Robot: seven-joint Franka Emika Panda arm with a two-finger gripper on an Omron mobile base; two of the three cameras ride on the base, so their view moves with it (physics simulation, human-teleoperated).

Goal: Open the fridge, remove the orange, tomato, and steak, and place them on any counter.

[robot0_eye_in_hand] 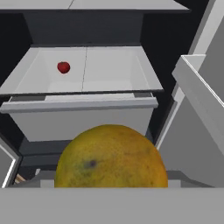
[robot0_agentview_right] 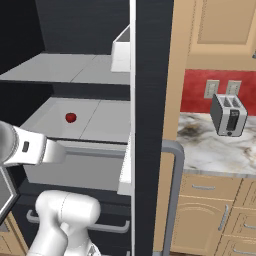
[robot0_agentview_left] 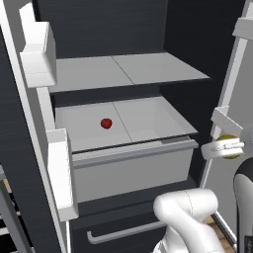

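The fridge (robot0_agentview_left: 123, 29) stands open, its pale grey shelves and a pulled-out drawer (robot0_agentview_left: 133, 168) on show. The tomato (robot0_agentview_left: 106, 123) — a small red ball — sits on the drawer-level shelf, a little left of its middle, about halfway back. The end effector (robot0_agentview_left: 223, 147) is out in front of the fridge, beside the right door's inner edge, its jaws wide and clasped around the orange (robot0_agentview_left: 228, 147); in the hand view the orange (robot0_eye_in_hand: 111, 156) sits large and close at the bottom. To the right of the fridge door, a marbled surface (robot0_agentview_right: 220, 150) carries a steel toaster (robot0_agentview_right: 228, 115) near its back edge — below a red wall with two sockets.
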